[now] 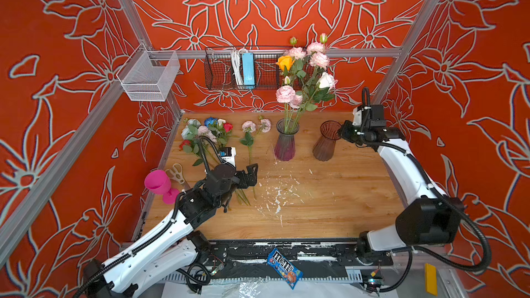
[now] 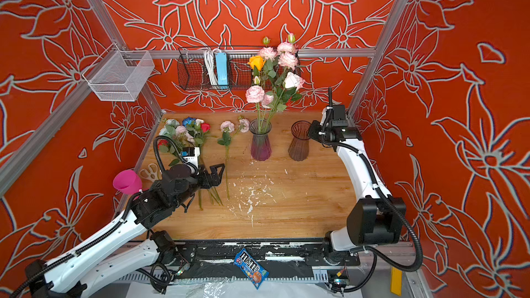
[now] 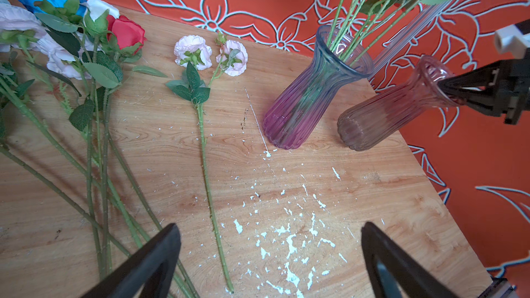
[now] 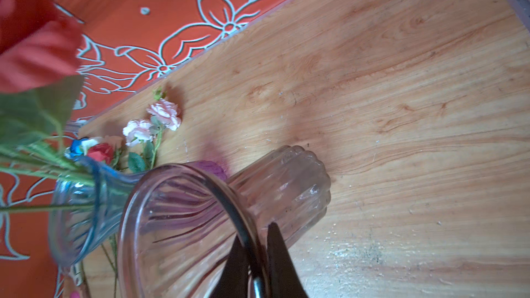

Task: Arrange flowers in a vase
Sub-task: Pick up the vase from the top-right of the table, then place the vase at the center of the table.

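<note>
Left gripper (image 3: pixel 269 226), jaws apart, hovers over the stem of 1 pink flower (image 3: pixel 206 167) left of the purple vase (image 3: pixel 304 104), stem pointing ahead; right gripper (image 4: pixel 255 239) pinches the empty vase (image 4: pixel 286 184).

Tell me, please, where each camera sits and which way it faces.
Top views: high at the front, looking down and back over the table; left arm and right arm show.
Left wrist: on the left arm, facing the pink stem, purple vase and brown vase; open left gripper shows.
Right wrist: on the right arm, looking down at the brown vase; right gripper pinches its rim.
Shared: every view shows both vases.
</note>
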Motion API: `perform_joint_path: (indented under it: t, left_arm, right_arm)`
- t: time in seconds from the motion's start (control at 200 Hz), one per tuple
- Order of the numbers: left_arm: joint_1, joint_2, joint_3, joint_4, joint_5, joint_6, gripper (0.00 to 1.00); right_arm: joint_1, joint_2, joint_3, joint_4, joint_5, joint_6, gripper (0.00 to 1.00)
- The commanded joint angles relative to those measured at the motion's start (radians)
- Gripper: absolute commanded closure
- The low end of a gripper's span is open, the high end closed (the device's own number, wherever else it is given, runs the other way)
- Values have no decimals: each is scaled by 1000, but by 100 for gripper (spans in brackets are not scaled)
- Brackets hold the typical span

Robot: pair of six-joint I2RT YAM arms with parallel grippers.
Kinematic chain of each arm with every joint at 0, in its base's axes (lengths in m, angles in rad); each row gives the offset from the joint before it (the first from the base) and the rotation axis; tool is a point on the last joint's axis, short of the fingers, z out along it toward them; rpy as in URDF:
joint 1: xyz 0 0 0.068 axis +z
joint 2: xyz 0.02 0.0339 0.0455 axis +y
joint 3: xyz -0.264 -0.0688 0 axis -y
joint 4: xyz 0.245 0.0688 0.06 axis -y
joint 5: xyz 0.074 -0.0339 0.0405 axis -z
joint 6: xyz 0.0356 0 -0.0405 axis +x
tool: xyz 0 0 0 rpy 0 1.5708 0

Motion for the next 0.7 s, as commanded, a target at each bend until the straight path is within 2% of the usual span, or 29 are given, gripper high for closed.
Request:
perform_joint_path:
  t: [0.0,0.17,0.36,0.48,0.695]
  left_arm:
    - [8,-7,-5,-7,-6,3,3]
    - [8,-12,1,-10,-6,14,3]
    - [11,10,7,-22,3,3,3]
    - [11,29,25,-36,12,-3,3]
    - [12,46,60,-78,12,-3,3]
  right_arm:
    - [-2,-83,-35,84,-100,51,100]
    - [9,-206,-117,32,-136,40,100]
    - [75,-339,-200,-62,-147,34,100]
    - [180,-384,-224,-76,-130,57,100]
    - [363,-343,-204,-90,-75,72,100]
